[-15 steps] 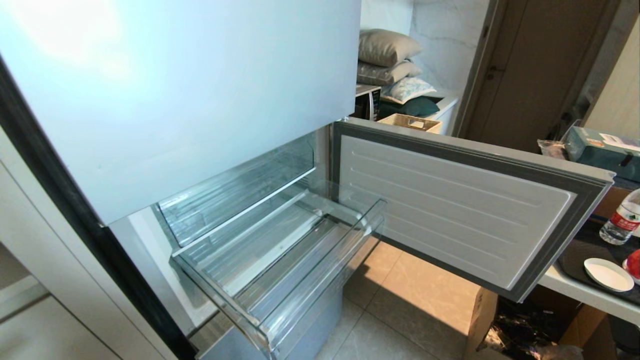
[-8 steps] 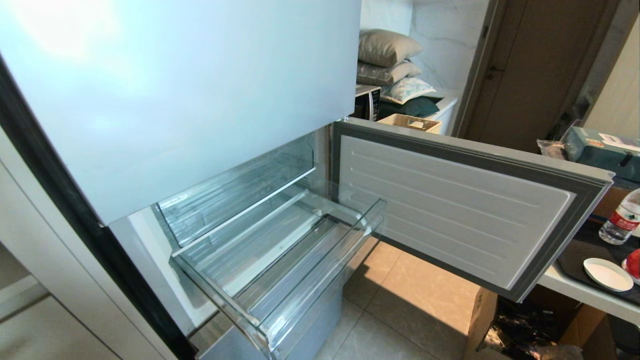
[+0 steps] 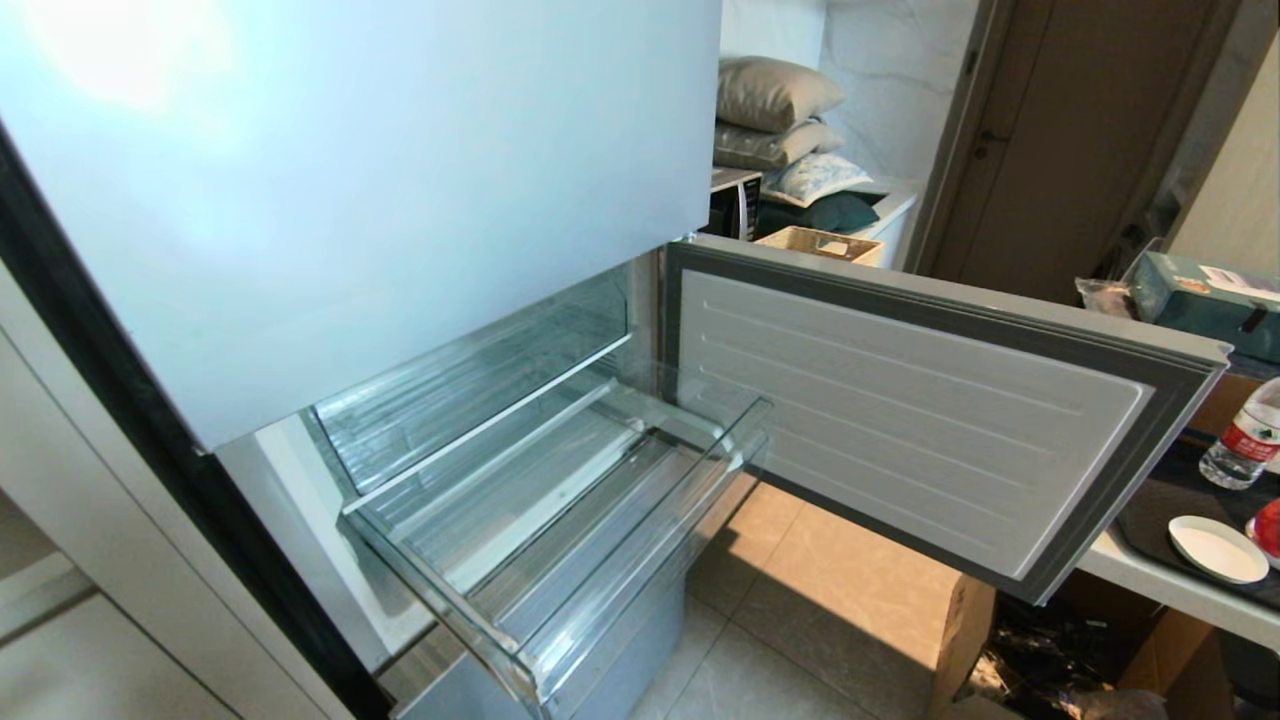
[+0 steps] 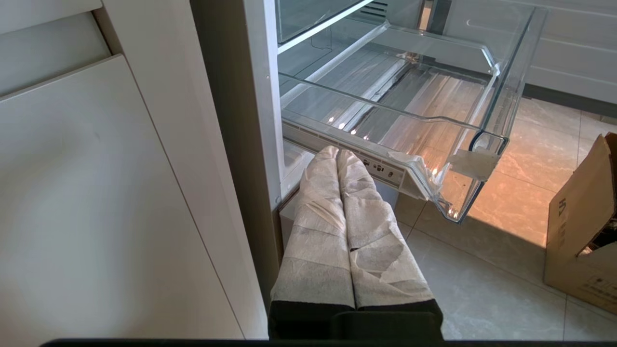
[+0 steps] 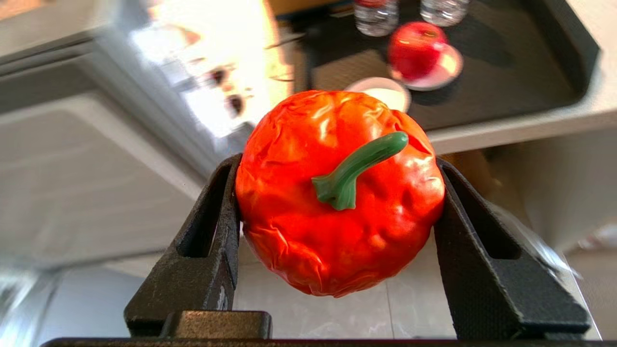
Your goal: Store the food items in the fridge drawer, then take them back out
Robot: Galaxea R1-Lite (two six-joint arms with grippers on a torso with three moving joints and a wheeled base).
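Observation:
The food item [image 5: 332, 231], a round red tomato-like piece with a crinkled skin and a green stem, hangs above the tiled floor with my right gripper [image 5: 337, 164] shut on it, one black finger on each side. Behind it lie the open fridge door and a counter. The fridge drawer [image 3: 660, 540], clear with a ribbed floor, stands pulled out of the lower fridge compartment and holds nothing. My left gripper [image 4: 337, 152] is shut, its white-wrapped fingers pressed together low beside the fridge frame, just below the drawer's rim [image 4: 385, 107]. Neither arm appears in the head view.
The lower fridge door [image 3: 900, 420] swings open to the right. Beyond it a counter carries a black tray [image 5: 506, 72], a white saucer [image 3: 1217, 548], a red apple [image 5: 415, 48] and a water bottle [image 3: 1240, 440]. A cardboard box [image 4: 583, 217] stands on the floor.

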